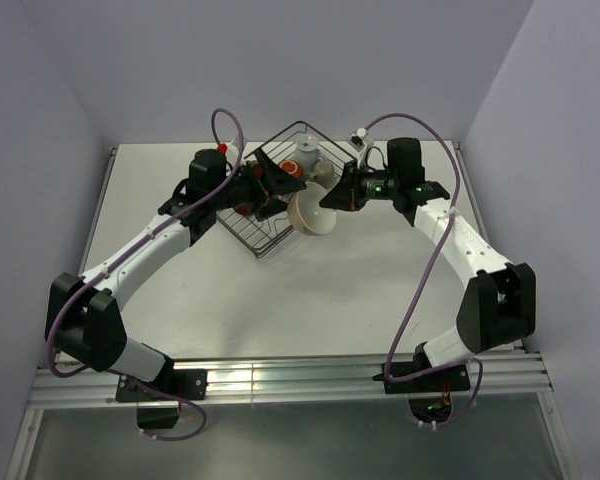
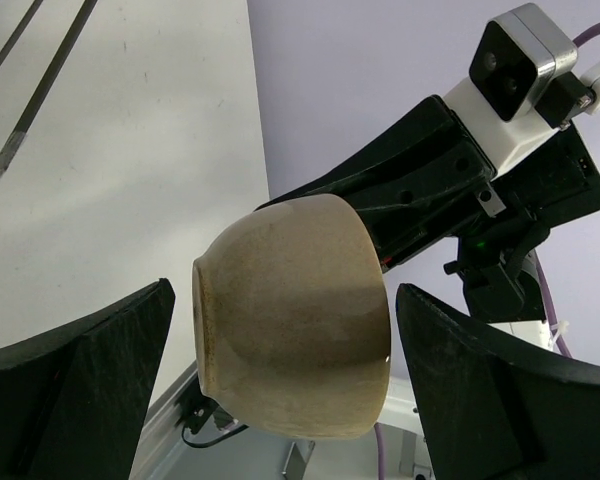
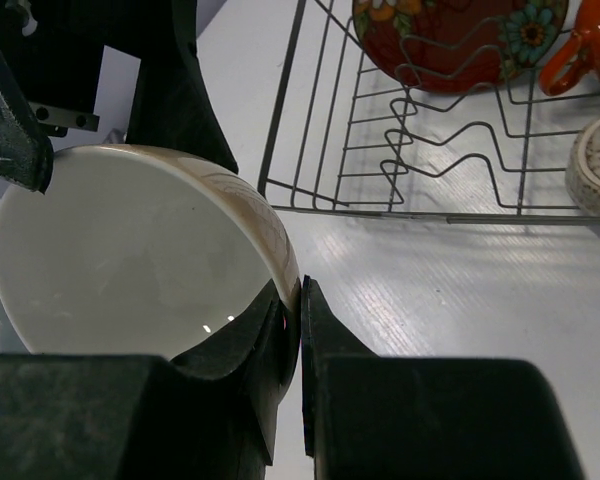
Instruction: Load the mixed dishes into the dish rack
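Cream bowl point(image 1: 313, 213) is hanging over the worktop point(image 1: 380, 300) beside the dish rack point(image 3: 430, 213); the right hand point(image 3: 300, 300) is pinching its rim, nearly shut, while the left hand point(image 2: 285, 295) is facing it wide open, holding nothing. Glazed ceramic probably handles rigid, slick and chippable, so the rim suits gripping.

A cream bowl point(image 2: 295, 320) hangs mid-frame on its side, foot turned left, between the widely spread left fingers point(image 2: 80, 385), touching neither. The black right arm point(image 2: 420, 170) meets its rim from the upper right.
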Controlling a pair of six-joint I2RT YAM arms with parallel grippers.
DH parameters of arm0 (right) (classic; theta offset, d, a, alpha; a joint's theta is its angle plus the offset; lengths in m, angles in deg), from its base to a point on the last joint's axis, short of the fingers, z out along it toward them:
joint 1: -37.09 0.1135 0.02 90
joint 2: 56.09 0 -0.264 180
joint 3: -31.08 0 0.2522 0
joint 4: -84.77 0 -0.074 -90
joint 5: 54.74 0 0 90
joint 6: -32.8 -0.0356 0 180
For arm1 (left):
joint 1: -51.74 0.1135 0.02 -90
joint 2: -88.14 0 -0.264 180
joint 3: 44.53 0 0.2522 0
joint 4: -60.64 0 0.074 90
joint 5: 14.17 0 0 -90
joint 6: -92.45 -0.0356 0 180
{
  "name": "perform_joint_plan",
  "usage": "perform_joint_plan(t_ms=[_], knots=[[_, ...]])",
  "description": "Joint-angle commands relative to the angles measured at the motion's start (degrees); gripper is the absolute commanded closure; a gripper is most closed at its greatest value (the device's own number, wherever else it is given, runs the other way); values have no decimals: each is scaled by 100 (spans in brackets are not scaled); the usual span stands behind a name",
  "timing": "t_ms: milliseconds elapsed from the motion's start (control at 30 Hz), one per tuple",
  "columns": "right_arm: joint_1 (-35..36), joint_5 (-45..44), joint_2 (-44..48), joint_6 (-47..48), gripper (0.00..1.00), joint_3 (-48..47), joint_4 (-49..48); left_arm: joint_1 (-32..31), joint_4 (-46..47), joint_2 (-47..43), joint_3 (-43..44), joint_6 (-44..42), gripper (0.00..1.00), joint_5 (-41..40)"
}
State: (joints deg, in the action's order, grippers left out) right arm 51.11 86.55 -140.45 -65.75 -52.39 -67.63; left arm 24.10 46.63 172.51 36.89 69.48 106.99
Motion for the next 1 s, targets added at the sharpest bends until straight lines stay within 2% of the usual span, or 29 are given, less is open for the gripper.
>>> perform_joint_plan(t_ms=[0,267,700,967], knots=[[-49,628,-116,-322,100,-148,-558,-49,-142,-53,248,179,1,-66],[-66,628,-309,-401,100,-183,-690,-198,-467,-88,310,425,1,-180],[-93,821,-555,-445,100,-209,-936,-303,-458,-62,142,786,1,-31],[-93,1059,-599,-428,100,-201,-1024,-374,-739,114,292,637,1,48]])
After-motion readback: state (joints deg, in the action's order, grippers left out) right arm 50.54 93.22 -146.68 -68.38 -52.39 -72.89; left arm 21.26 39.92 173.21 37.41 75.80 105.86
